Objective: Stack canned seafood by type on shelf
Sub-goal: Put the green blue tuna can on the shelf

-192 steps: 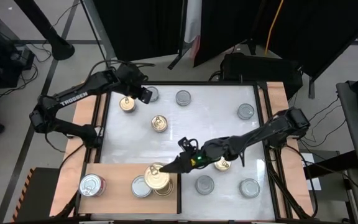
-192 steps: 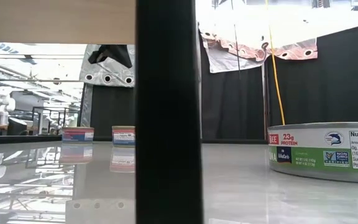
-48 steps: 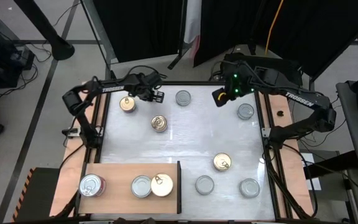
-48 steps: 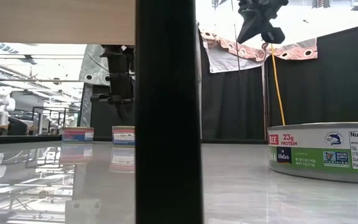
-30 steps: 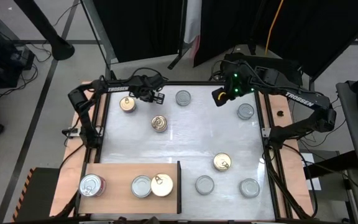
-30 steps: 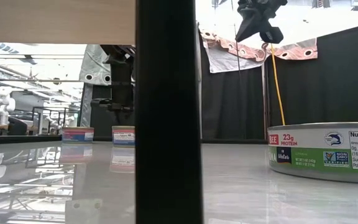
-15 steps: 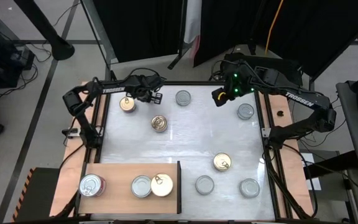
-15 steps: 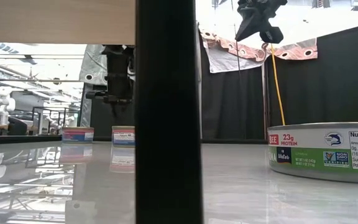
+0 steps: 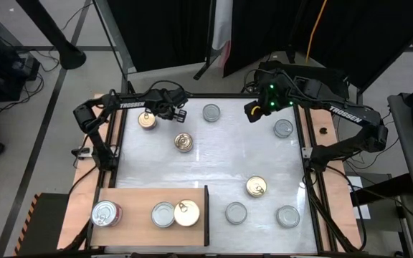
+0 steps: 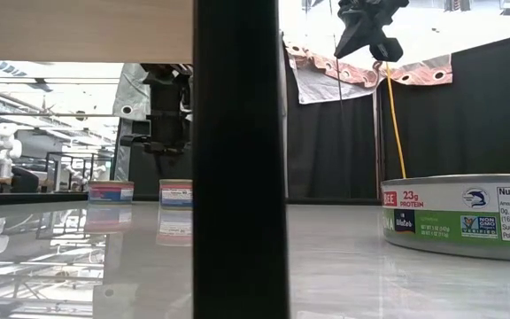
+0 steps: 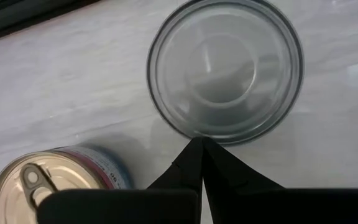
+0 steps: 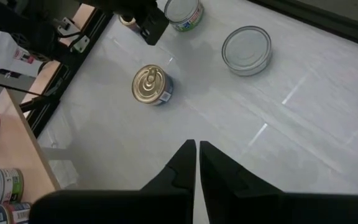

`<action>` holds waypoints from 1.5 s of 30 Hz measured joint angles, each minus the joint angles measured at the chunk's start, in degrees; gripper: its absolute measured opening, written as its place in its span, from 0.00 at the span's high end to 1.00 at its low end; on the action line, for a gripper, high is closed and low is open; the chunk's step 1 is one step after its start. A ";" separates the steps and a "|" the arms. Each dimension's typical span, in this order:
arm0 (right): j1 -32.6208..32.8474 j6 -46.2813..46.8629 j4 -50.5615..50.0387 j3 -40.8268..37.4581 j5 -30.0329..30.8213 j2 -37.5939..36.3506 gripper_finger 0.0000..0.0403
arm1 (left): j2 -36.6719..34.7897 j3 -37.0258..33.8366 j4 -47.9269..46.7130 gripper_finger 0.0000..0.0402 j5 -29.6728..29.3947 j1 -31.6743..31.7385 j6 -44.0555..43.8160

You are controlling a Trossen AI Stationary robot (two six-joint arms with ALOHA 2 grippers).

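Left gripper point(image 9: 181, 112): clenched, empty, over far-left table between gold can point(image 9: 147, 120) and silver can point(image 9: 211, 112).
Right gripper point(image 9: 251, 112): clenched, empty, raised far right.
Shelf point(image 9: 131, 204): near left, four cans on it.
Others: scattered on table point(image 9: 221, 158).

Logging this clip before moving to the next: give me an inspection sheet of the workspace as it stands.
Surface: glossy white tabletop, wooden side strips.
Job's things: light-brown wooden shelf board holds three flat round tins, silver red-labelled, silver, gold-lidded; eight tins loose on the table.
Clutter: nothing seen.
Grippers: left gripper shut, empty, above the far-left tins; right gripper shut, empty, raised at the far edge.
Cables: black leads beside the frame.
Surroundings: dark curtains, yellow cord.
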 joint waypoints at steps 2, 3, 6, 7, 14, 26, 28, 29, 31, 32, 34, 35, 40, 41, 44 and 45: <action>0.00 -0.10 -0.01 0.00 0.00 0.00 0.97 | 0.00 0.00 -0.24 0.97 0.01 0.00 0.28; 0.00 -0.23 -0.02 0.00 0.00 0.00 0.97 | 0.00 0.00 -0.56 0.97 0.00 -0.06 0.28; 0.00 -0.30 -0.02 0.00 0.01 0.00 0.97 | 0.00 0.00 -1.08 0.97 -0.21 -0.49 0.26; 0.00 -0.32 -0.02 0.00 0.00 0.00 0.97 | 0.00 -0.03 -0.91 0.97 -0.24 -0.56 0.26; 0.65 -0.08 -0.19 0.00 0.09 0.00 0.97 | -0.24 -0.51 -1.29 0.97 -0.11 -1.03 0.35; 16.21 22.53 -12.63 -4.23 1.52 0.12 0.97 | -9.42 -0.52 -1.80 0.97 6.65 -7.57 5.87; 18.33 28.44 -15.31 -6.81 4.40 -0.02 0.97 | -10.31 -0.50 -1.06 0.97 8.85 -8.12 6.34; 18.50 30.80 -16.28 -8.39 5.06 -0.02 0.97 | -10.56 -0.50 -1.09 0.97 9.94 -8.42 6.54; 17.28 34.80 -17.69 -11.03 4.93 0.13 0.97 | -10.85 -0.52 -0.48 0.97 12.39 -8.82 8.15; 16.39 35.69 -18.04 -12.05 4.95 0.11 0.97 | -10.99 -0.51 -0.02 0.97 13.36 -8.97 9.20; 15.05 36.62 -18.38 -14.14 6.12 -0.20 0.97 | -11.15 -0.52 0.03 0.97 15.45 -9.20 10.71; 14.39 36.68 -18.52 -15.58 6.90 -0.24 0.97 | -11.15 -0.52 0.01 0.97 16.69 -9.25 11.32; 7.61 37.73 -16.84 -24.00 7.90 -0.10 0.97 | -11.13 -0.50 -0.04 0.97 21.73 -10.33 13.37; 6.13 37.57 -15.97 -25.48 8.46 -0.11 0.97 | -11.13 -0.52 -0.17 0.97 22.76 -10.68 13.37; 1.91 39.79 -13.87 -29.72 8.97 -0.11 0.97 | -11.13 -0.52 -0.24 0.97 25.61 -12.10 12.65; 0.53 41.04 -13.00 -30.85 9.22 -0.11 0.98 | -11.13 -0.52 -0.26 0.97 26.30 -12.71 11.99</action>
